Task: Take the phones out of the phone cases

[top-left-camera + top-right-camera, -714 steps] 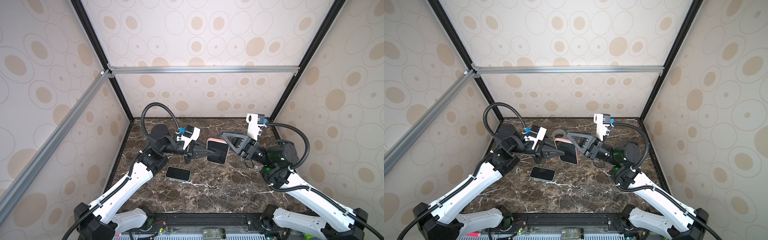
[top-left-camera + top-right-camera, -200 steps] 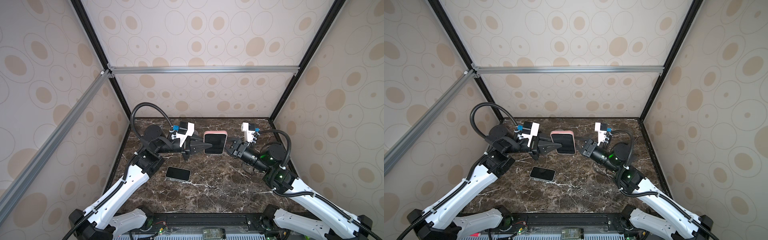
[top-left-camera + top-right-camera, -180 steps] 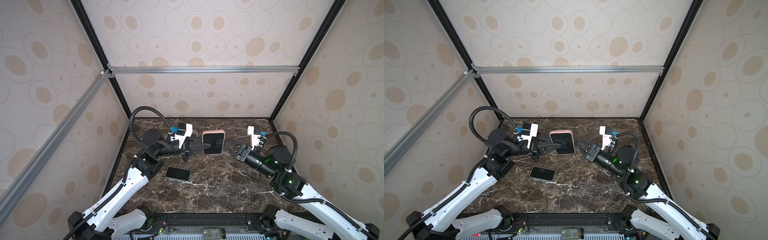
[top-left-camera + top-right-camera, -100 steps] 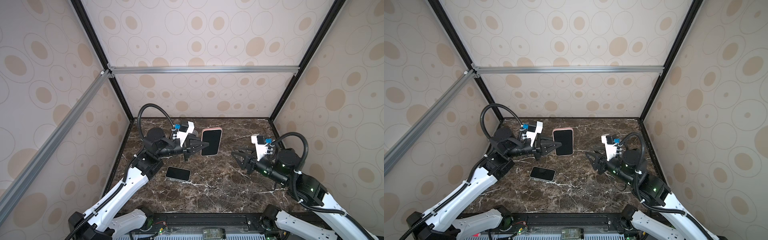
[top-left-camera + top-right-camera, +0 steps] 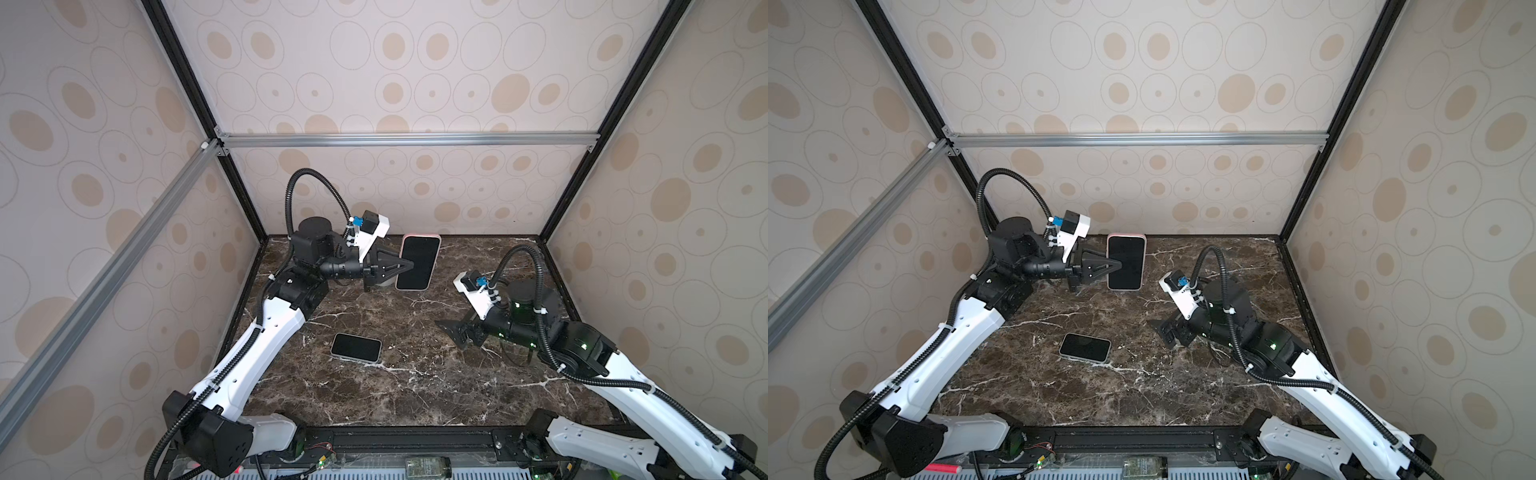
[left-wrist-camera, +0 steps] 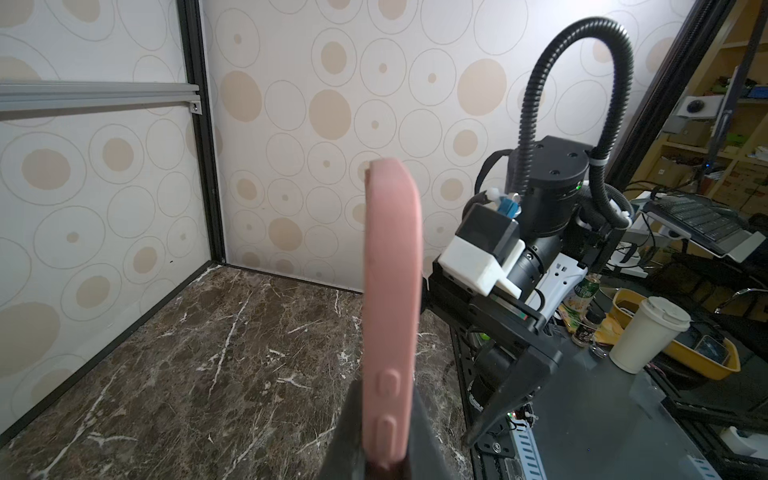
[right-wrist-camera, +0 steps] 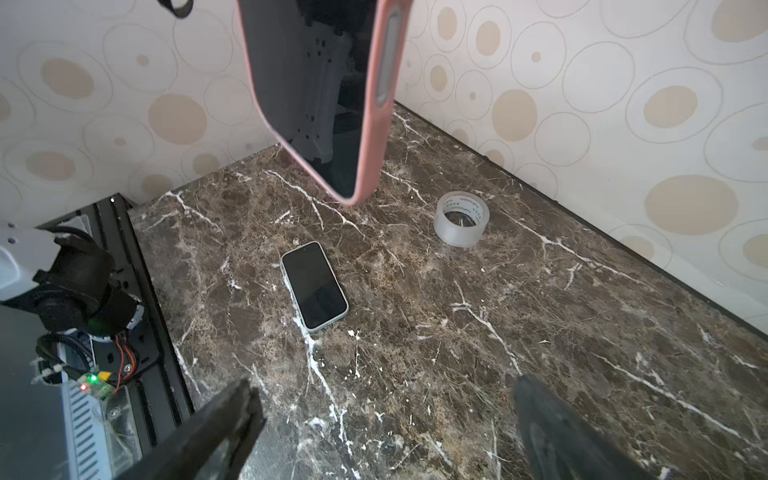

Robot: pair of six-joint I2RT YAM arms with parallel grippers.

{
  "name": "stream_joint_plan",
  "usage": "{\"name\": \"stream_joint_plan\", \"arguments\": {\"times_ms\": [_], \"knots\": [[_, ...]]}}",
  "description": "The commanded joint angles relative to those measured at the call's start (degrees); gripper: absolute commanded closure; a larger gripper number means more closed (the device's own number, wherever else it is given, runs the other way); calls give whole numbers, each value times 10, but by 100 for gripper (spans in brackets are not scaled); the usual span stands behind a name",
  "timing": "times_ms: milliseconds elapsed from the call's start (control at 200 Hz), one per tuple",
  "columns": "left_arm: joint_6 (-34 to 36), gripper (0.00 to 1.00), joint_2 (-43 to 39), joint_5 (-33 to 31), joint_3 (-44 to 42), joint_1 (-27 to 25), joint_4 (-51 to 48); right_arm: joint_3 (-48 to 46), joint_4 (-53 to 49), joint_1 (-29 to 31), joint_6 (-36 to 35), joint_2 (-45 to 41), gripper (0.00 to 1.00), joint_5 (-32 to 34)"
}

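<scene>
Left hand pinches pink phone case, dark glossy screen filling it.

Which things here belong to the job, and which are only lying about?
Job: pink phone case with the phone in it, gripped by the shut left gripper; right gripper, jaws open, holding nothing.
Lying about: second phone, flat on the table; tape roll.
</scene>
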Motion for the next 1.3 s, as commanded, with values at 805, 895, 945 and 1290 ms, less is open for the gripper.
{"name": "stream_joint_plan", "arguments": {"times_ms": [805,895,945,1290], "knots": [[-690,100,109,243,-77,47,1001,-17,98,-39,-291,20,23,-200],[-722,100,124,249,-67,37,1032,0,94,-39,-304,38,26,-204],[-721,100,125,253,-64,33,1032,9,94,-40,-303,45,27,-197],[-725,100,128,233,-31,38,998,-15,145,-62,-200,20,31,-187]]}}
